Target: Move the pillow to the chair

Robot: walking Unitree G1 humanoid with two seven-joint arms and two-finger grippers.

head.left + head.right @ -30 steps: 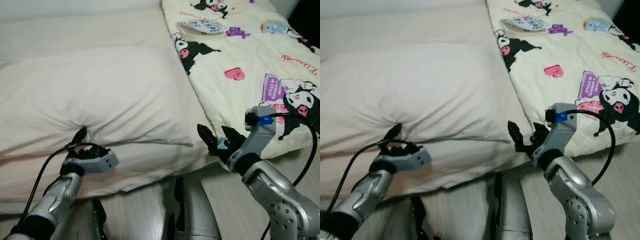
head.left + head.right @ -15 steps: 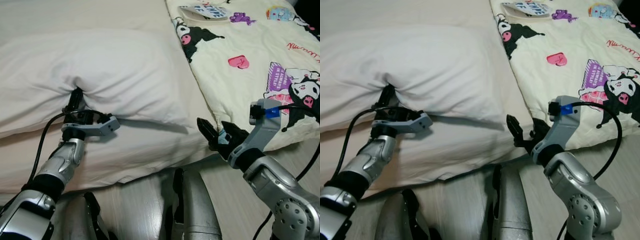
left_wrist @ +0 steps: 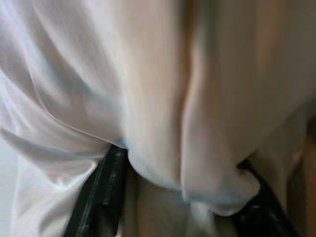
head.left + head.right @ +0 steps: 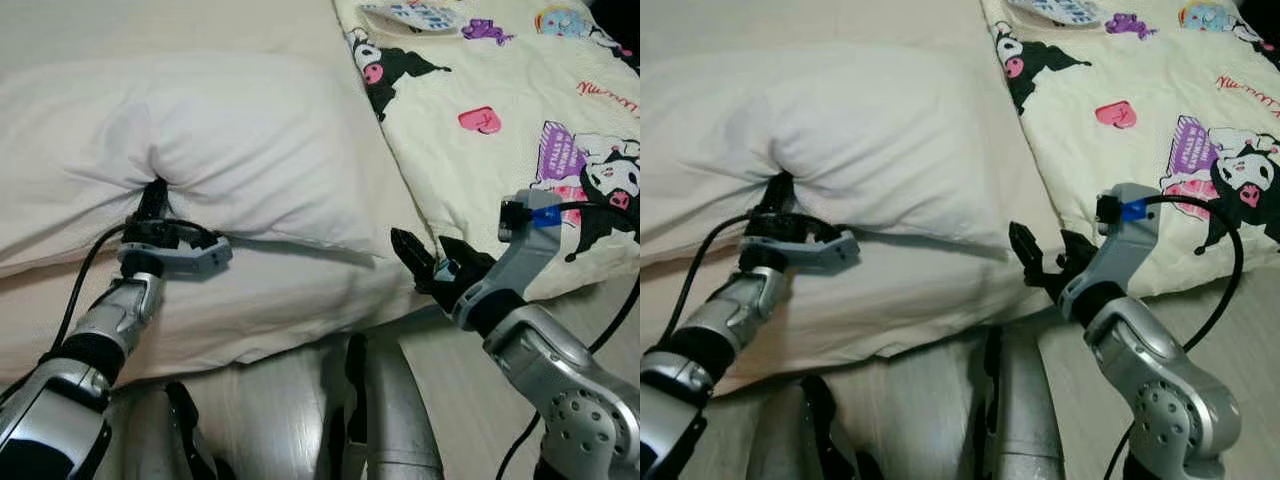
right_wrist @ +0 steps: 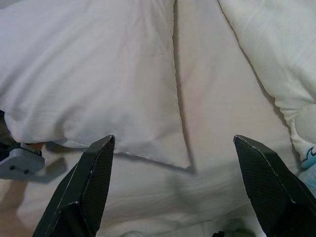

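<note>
Pinching a fold along the near edge of the white pillow (image 4: 220, 140), the left gripper (image 4: 152, 200) has its black fingers (image 3: 96, 197) closed on bunched fabric — the pillow lies on the bed (image 4: 290, 290), near its front edge. Just off that edge hovers the right gripper (image 4: 432, 262), fingers spread wide and empty, beside the cartoon-print blanket (image 4: 500, 90) — touching neither.

Legible text on quilt (image 4: 520, 110)
</note>
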